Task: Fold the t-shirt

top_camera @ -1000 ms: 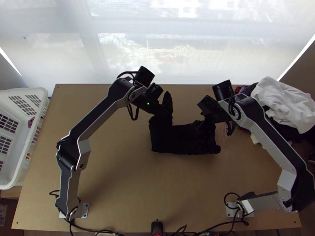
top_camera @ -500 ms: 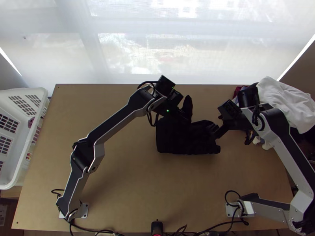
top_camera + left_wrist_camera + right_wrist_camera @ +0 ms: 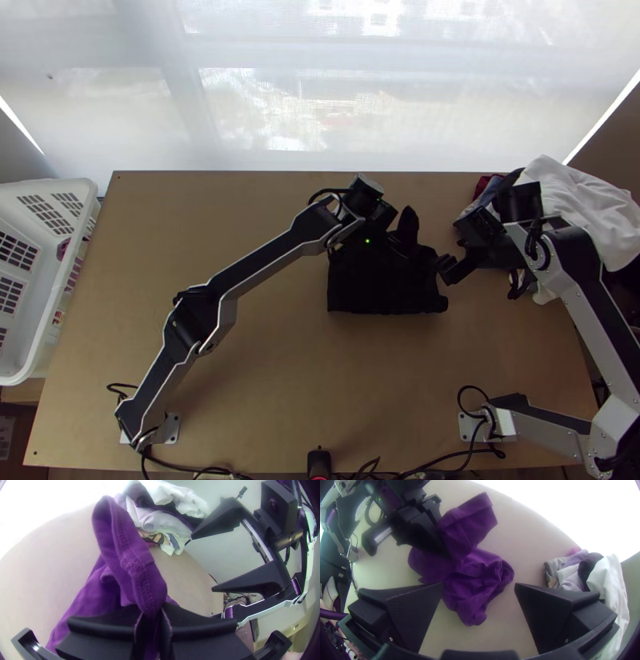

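In the top view my left gripper (image 3: pixel 400 242) is at the far part of the dark t-shirt (image 3: pixel 384 288), which lies bunched into a compact shape right of the table's middle. The left wrist view has my left gripper (image 3: pixel 151 623) shut on the purple-looking t-shirt (image 3: pixel 130 560), a seamed edge sticking up beyond its fingers. My right gripper (image 3: pixel 446 268) stands just right of the cloth in the top view. In the right wrist view my right gripper (image 3: pixel 479 585) is open, with the crumpled t-shirt (image 3: pixel 473 580) lying beyond the gap between its fingers.
A pile of clothes with a white piece (image 3: pixel 580 208) on top lies at the far right corner, close behind the right arm. A white laundry basket (image 3: pixel 60 320) stands at the left edge. Bare tabletop (image 3: pixel 320 384) stretches across the near side.
My left gripper has moved right and slightly nearer, drawing the cloth's left part rightward. My right gripper has come away from the cloth's right end, having let go, and moved right.
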Motion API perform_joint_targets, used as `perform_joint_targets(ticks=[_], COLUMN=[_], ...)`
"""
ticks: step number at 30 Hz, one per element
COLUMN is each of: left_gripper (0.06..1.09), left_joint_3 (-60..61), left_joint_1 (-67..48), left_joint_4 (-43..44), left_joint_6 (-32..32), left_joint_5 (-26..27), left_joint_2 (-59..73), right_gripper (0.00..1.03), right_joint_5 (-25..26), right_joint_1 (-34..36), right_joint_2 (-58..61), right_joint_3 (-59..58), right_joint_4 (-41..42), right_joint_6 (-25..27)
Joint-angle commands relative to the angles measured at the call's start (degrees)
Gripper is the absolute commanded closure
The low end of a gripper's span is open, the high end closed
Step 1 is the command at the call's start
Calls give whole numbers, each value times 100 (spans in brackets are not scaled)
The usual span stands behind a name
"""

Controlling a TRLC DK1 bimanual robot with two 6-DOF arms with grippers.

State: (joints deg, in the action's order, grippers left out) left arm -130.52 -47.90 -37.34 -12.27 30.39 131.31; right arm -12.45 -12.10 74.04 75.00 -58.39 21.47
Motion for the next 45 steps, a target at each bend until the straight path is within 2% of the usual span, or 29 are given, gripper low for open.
perform_joint_targets(ticks=[1,5,6,7,9,10,16,24,28,33,37,45], left_gripper=[105,105,102,85,27,8,10,10,10,10,10,10], left_joint_3=[0,-17,-17,-26,-35,-35,-17,642,1389,1600,1573,1503], left_joint_1=[-167,-229,-255,-273,-273,-246,281,1345,1353,1072,905,844], left_joint_4=[140,175,192,210,219,219,-159,-1724,-1671,-1653,-1653,-1653], left_joint_6=[-82,-135,-144,-153,-223,-249,-293,427,621,718,788,858], left_joint_5=[2,2,-7,-7,-16,-16,-16,-16,-25,-77,-209,-244], left_joint_2=[282,422,466,519,589,589,-123,-720,-905,-747,-624,-624], right_gripper=[5,5,5,4,5,5,5,5,5,5,5,5], right_joint_5=[14,5,5,5,5,5,5,5,5,5,5,5], right_joint_1=[67,67,67,67,67,67,23,-618,-1067,-1418,-1225,-372], right_joint_2=[23,23,5,-4,-39,-56,-83,550,1473,2484,2475,937], right_joint_3=[-30,-73,-109,-126,-196,-223,-530,-434,261,823,252,-1453], right_joint_4=[-6,3,3,3,3,3,47,803,1058,1225,1383,1488], right_joint_6=[23,23,23,23,23,23,50,138,111,120,226,604])
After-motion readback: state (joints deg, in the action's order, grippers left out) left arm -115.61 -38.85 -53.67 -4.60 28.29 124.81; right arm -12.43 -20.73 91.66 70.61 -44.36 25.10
